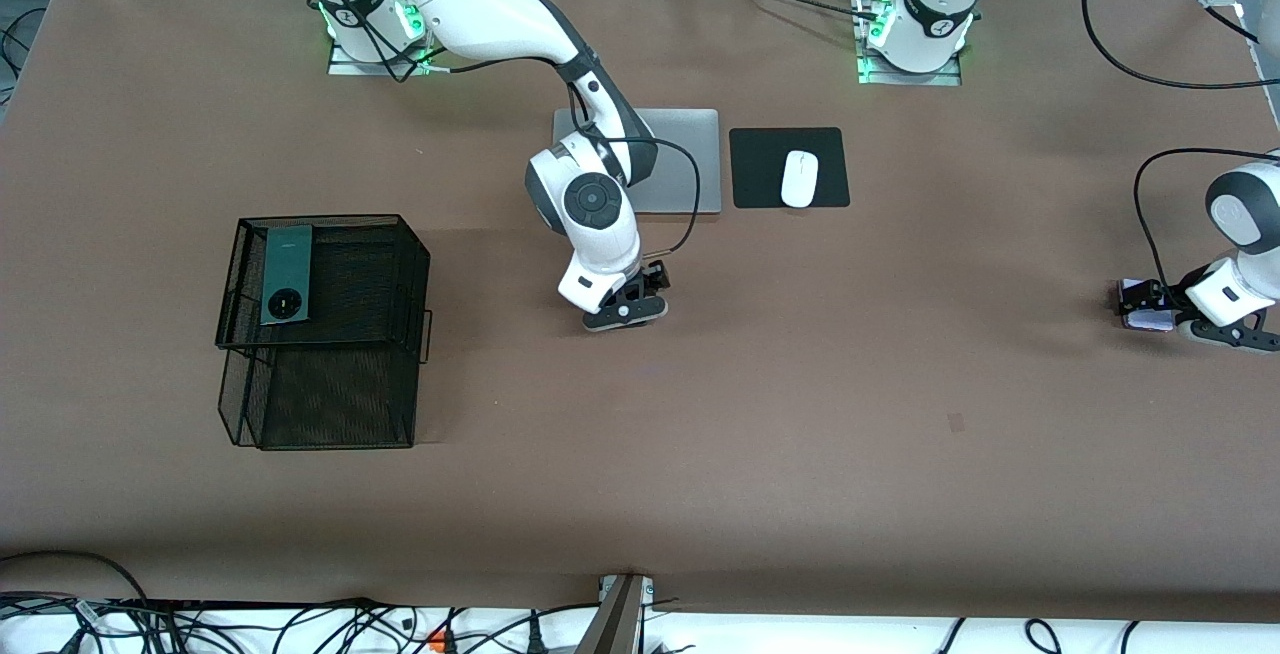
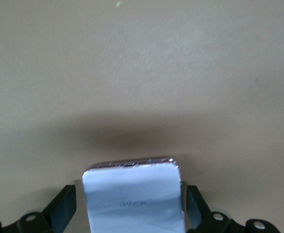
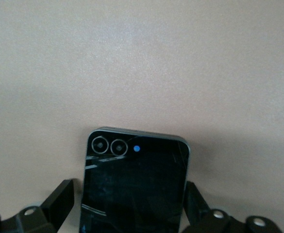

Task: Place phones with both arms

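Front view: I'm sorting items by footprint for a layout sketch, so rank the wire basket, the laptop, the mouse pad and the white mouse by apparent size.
1. wire basket
2. laptop, partly covered by the right arm, so judged from what shows
3. mouse pad
4. white mouse

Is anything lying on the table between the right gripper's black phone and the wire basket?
Nothing visible does. The right gripper sits around the black phone mid-table, and only bare brown table shows between it and the black wire basket, which already holds the dark-green phone on its upper tier.
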Robot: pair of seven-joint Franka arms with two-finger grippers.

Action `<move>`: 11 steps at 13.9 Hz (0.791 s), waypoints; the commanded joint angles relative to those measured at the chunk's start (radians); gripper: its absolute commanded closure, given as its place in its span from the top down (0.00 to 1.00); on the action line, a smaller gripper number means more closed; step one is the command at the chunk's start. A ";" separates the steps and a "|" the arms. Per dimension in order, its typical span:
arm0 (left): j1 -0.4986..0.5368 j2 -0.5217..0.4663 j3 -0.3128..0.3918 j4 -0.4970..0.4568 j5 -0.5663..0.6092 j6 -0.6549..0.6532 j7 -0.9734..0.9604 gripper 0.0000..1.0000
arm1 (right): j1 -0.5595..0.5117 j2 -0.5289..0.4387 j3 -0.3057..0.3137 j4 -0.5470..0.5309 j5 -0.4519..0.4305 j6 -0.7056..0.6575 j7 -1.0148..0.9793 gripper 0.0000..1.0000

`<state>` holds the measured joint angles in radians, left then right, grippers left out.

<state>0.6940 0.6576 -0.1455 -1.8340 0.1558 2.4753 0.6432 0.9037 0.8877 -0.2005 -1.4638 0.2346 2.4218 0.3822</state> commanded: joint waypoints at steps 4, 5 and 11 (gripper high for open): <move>0.055 0.023 -0.011 -0.004 -0.016 0.042 0.020 0.95 | 0.009 0.019 -0.008 0.017 -0.043 0.010 0.000 0.95; 0.056 0.030 -0.011 -0.002 -0.018 0.044 0.018 0.90 | 0.009 0.016 -0.010 0.017 -0.043 0.010 0.000 0.73; 0.038 0.033 -0.009 0.009 -0.036 0.040 -0.002 0.40 | 0.015 -0.009 -0.045 0.017 -0.044 -0.032 0.001 0.05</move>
<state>0.7412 0.6758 -0.1478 -1.8333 0.1434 2.5070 0.6474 0.9093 0.8810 -0.2121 -1.4614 0.2059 2.4194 0.3825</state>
